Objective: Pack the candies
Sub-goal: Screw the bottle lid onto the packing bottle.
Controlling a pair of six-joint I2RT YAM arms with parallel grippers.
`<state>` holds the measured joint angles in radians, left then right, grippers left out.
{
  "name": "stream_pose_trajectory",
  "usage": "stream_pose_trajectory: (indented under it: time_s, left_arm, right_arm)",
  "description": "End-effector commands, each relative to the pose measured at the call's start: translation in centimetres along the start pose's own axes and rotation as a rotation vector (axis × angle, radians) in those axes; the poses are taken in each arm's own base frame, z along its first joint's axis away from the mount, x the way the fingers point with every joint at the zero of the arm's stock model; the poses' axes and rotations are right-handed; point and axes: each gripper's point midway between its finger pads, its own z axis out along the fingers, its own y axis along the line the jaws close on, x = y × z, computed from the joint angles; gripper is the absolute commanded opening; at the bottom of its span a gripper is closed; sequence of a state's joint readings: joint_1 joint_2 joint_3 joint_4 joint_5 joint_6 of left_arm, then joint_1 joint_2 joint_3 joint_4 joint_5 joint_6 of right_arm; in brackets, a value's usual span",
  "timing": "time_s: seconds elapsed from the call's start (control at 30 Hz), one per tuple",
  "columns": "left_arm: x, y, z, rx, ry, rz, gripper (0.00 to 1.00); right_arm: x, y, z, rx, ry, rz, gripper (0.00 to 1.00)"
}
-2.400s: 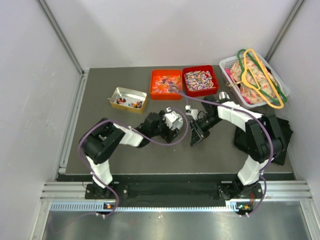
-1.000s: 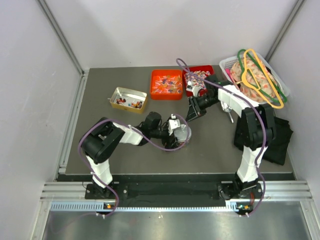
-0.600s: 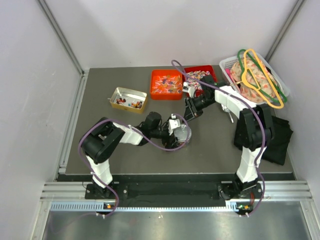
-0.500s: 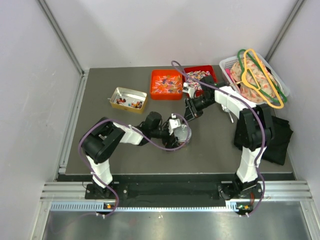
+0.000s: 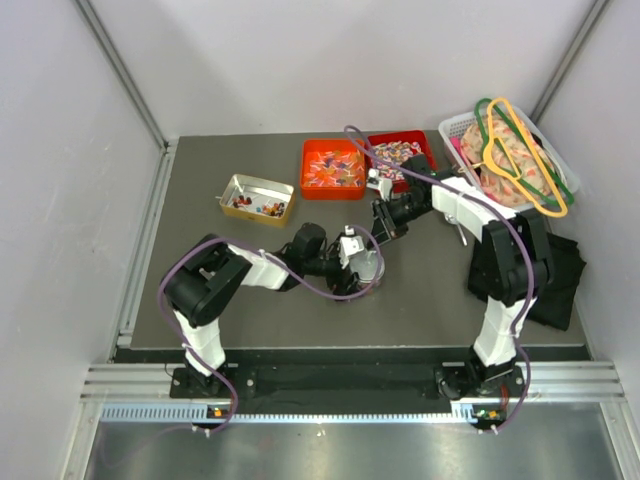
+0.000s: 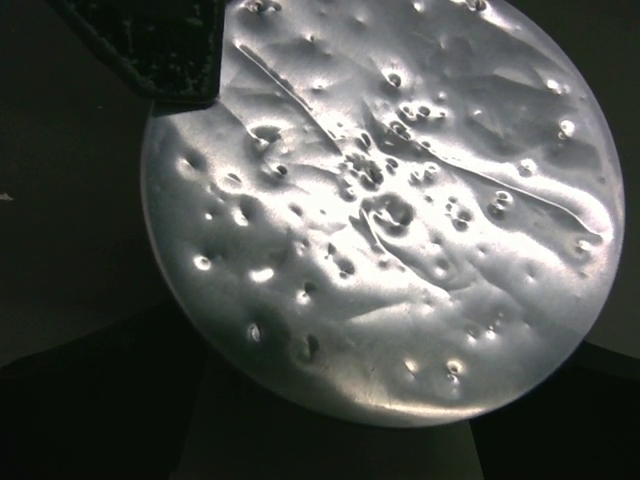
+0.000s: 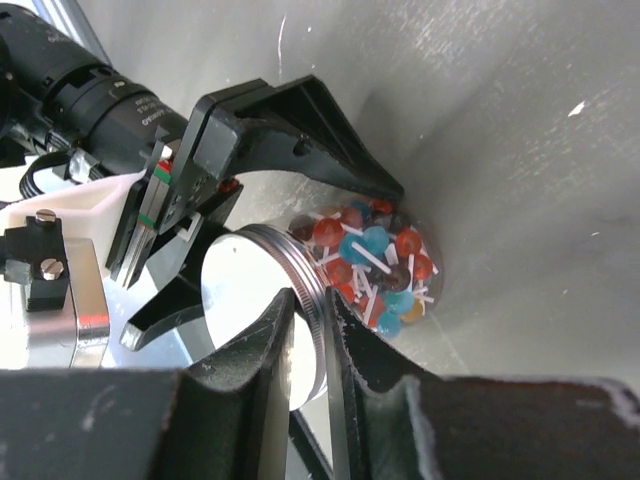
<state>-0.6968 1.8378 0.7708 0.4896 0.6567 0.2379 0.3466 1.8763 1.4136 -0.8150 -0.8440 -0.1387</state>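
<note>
The candies, small sweets in mixed shiny wrappers, fill a red bin at the back, partly behind my right arm. A clear jar with a silver lid stands upright at mid-table. It holds red and blue lollipops. My left gripper is open at the jar, its black fingers around the body. The dented lid fills the left wrist view. My right gripper hovers just behind the jar. Its tips are nearly together, with nothing seen between them.
An orange bin of small wrapped items stands left of the red bin. A metal tin with small bits is at the left. A white basket with hangers and cloth sits at the back right. A black cloth lies at the right edge.
My right gripper left the jar's side, went up toward the red bin and stayed just behind the jar. My left gripper shifted the jar slightly right and toward the near edge.
</note>
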Motion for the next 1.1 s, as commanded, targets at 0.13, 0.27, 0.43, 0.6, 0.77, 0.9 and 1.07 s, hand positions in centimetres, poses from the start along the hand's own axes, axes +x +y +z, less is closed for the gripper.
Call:
stream_pose_trajectory:
  time_s: [0.13, 0.27, 0.43, 0.6, 0.77, 0.9, 1.07]
  left_arm:
    - [-0.7, 2.4, 0.2, -0.129, -0.009, -0.050, 0.99]
    - [-0.6, 3.1, 0.1, -0.167, -0.005, -0.063, 0.99]
    - [-0.5, 3.8, -0.1, -0.211, 0.002, -0.073, 0.99]
    - [-0.4, 4.4, -0.2, -0.243, 0.006, -0.079, 0.99]
    - [-1.0, 2.6, 0.2, -0.136, -0.023, -0.070, 0.99]
    - [-1.7, 0.6, 0.5, -0.023, -0.053, -0.069, 0.99]
    - [-2.0, -0.8, 1.0, 0.048, -0.066, -0.038, 0.99]
  right_arm:
    - [3.0, 0.5, -0.6, 0.061, 0.054, -0.019, 0.15]
    - [3.4, 0.5, -0.9, 0.084, 0.050, -0.007, 0.15]
    - [3.7, 0.5, -0.7, 0.085, 0.060, 0.040, 0.08]
    - [4.0, 0.6, -0.5, 0.083, 0.034, 0.072, 0.08]
    - [3.3, 1.0, -0.6, 0.071, 0.020, 0.061, 0.08]
    - [3.5, 0.8, -0.4, 0.064, 0.026, 0.063, 0.08]
    - [3.6, 0.7, -0.2, 0.061, 0.031, 0.067, 0.08]
